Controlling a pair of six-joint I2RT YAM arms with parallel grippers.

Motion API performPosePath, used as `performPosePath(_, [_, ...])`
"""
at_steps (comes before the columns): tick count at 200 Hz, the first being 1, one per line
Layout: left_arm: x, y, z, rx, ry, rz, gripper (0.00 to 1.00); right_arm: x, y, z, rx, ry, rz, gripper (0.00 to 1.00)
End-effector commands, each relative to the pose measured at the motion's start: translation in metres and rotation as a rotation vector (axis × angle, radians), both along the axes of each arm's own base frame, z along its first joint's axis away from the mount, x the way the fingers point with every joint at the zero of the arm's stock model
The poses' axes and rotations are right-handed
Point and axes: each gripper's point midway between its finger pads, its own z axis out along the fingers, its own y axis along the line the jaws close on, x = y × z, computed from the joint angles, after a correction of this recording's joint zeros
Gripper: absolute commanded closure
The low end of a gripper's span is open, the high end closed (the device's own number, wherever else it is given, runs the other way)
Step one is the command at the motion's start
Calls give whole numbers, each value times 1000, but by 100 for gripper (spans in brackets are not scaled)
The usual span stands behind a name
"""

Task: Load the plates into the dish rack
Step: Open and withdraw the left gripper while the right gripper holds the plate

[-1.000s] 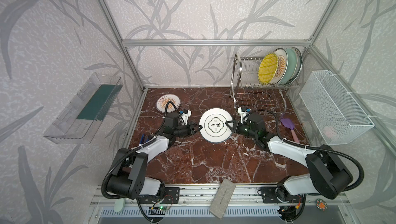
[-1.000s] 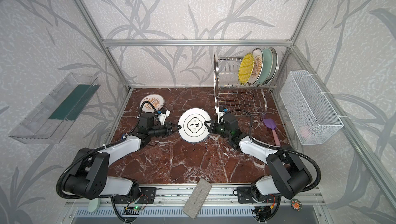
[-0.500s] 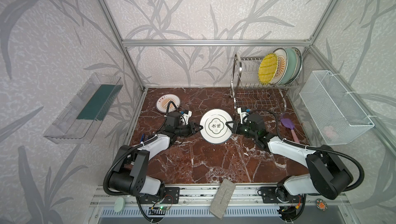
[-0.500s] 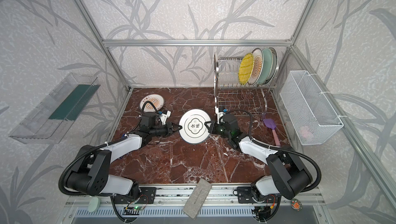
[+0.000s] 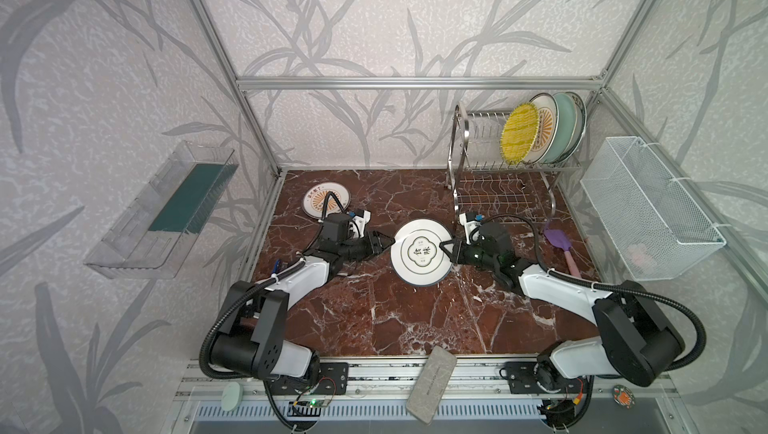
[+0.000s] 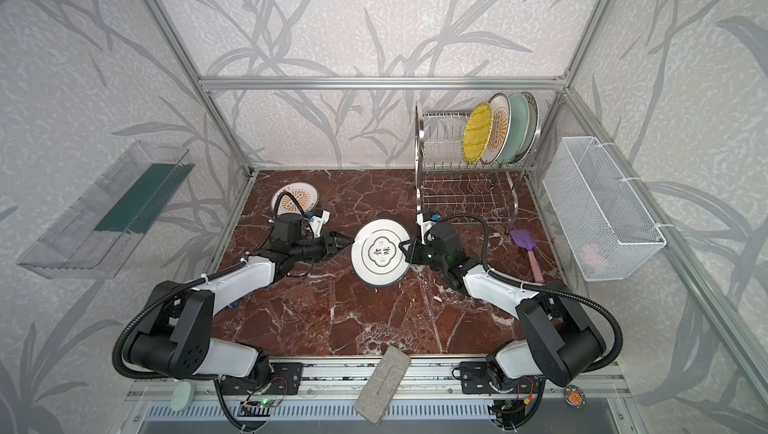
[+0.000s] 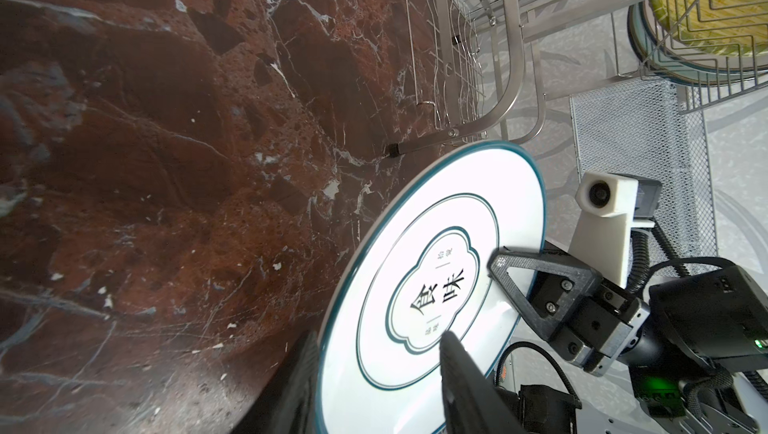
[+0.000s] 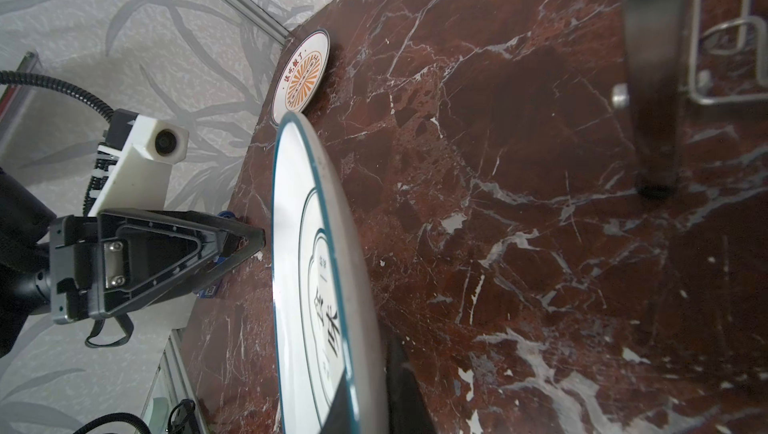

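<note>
Teal-rimmed plate (image 5: 420, 254): tilted, mid-counter (image 5: 374, 311), in front of the dish rack (image 5: 457, 133), between both arms.
R pincer (image 5: 444, 246): clamped on the plate's rack-side rim, one finger on the printed face, the other beneath.
L pincer (image 5: 390, 241): jaws parted, straddling the opposite rim; no pinch visible.
Rack, upper tier: 4 plates upright. Yellow plate (image 5: 517, 137) in front, then racked sunburst plate (image 5: 545, 120), mint plate (image 5: 566, 129), rearmost plate (image 5: 582, 110).
Rack, lower tier: no plate seen.
Counter sunburst plate (image 5: 326, 200): lies flat near the far-left corner, well apart from the rack.
Progress (est.): 4 of 6 loaded; 5th in hand, prob. mid hand-over L→R; 6th untouched.
Hidden/unclear: rearmost plate shows rim only, pattern can't be told. L fingertips are blurred in own wrist view, so pad contact is unknown. Whether the held plate's lowest edge touches the counter is unclear. Pink item (image 5: 638, 253) in the mesh basket (image 5: 648, 203) is too blurred to ID.
</note>
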Motion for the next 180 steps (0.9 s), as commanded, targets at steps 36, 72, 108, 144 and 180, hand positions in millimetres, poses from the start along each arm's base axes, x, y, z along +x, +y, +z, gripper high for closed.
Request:
performPosePath(36, [1,17,23,140,-51,49,52,3,-3,22,13,-70,-11,100])
performPosePath(72, [-3,42,29,283,-52,130,52,3,-6,23,1,-77,-18,100])
performPosePath(108, [-7,63,45,368,-93,204,52,3,-8,27,-7,-88,-25,100])
performPosePath(144, [-14,79,70,446,-157,240,51,4,-9,33,-23,-104,-18,100])
performPosePath(180, [-18,83,90,481,-223,227,50,7,-10,53,-46,-158,-1,100])
